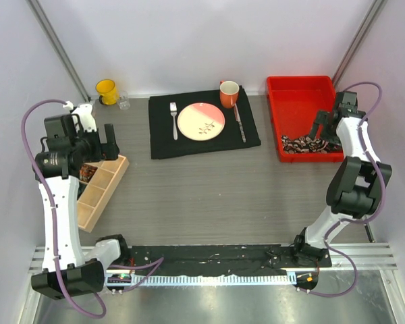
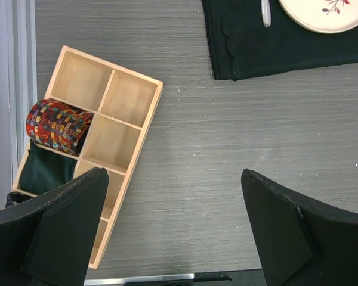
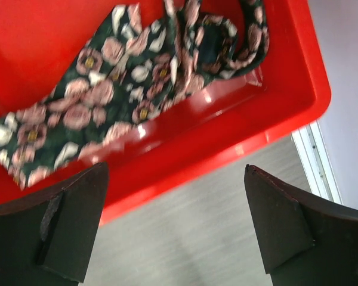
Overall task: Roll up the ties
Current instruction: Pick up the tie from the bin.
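Our right end effector [image 3: 174, 196], fingers apart, hangs at the edge of the red bin [image 3: 274, 101], where the floral tie [image 3: 107, 101] lies crumpled. We should reach in, pinch one flat end and draw it onto the desk [image 2: 227, 149]; our left end effector [image 2: 174, 208], likewise spread, hovers.

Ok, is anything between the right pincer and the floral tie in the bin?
Nothing visible. The right pincer hangs open over the red bin, and the floral tie lies uncovered inside, along the bin's near wall.
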Motion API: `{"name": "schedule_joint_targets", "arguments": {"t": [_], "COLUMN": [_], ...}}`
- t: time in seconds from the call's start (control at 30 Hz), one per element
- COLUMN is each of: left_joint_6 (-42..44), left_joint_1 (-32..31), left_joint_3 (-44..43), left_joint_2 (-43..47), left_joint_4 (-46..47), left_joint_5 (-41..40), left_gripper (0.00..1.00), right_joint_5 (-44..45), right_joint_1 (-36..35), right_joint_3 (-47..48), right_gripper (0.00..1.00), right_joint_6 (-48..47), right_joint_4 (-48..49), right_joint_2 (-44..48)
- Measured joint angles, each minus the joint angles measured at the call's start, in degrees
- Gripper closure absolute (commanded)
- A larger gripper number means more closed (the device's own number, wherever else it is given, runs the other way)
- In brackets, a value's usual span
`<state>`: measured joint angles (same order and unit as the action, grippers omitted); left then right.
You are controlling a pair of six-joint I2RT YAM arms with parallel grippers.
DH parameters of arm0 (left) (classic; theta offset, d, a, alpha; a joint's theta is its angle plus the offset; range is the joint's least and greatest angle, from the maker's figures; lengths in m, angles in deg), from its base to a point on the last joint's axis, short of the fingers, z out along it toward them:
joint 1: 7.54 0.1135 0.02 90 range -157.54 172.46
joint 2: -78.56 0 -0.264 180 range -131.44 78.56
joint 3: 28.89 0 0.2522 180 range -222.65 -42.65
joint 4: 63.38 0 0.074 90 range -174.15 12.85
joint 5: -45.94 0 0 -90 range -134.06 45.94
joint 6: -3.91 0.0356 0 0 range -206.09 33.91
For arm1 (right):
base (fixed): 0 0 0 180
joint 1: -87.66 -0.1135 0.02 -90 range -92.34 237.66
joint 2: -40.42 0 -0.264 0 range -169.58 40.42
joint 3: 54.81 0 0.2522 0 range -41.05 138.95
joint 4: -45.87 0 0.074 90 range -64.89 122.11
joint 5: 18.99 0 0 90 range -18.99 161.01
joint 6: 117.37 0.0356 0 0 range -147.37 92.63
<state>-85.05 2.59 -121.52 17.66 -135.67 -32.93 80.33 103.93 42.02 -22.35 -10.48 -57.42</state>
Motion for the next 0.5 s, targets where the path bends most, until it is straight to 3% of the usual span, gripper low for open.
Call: {"name": "schedule_joint_targets", "arguments": {"t": [0.5], "left_joint_6": [1.38], "left_joint_1": [0.00], "left_joint_3": [3.08], "left_joint_2": [-3.76], "left_joint_4": [4.26], "left_joint_5": [2.60], "left_gripper": [0.00], "right_joint_5": [3.52], "right_joint_1": [2.16], "right_joint_3": [11.69], "right_gripper": [0.02], "right_joint_6": [5.29], "right_joint_4": [6.38], "right_joint_2": [-19.30]}}
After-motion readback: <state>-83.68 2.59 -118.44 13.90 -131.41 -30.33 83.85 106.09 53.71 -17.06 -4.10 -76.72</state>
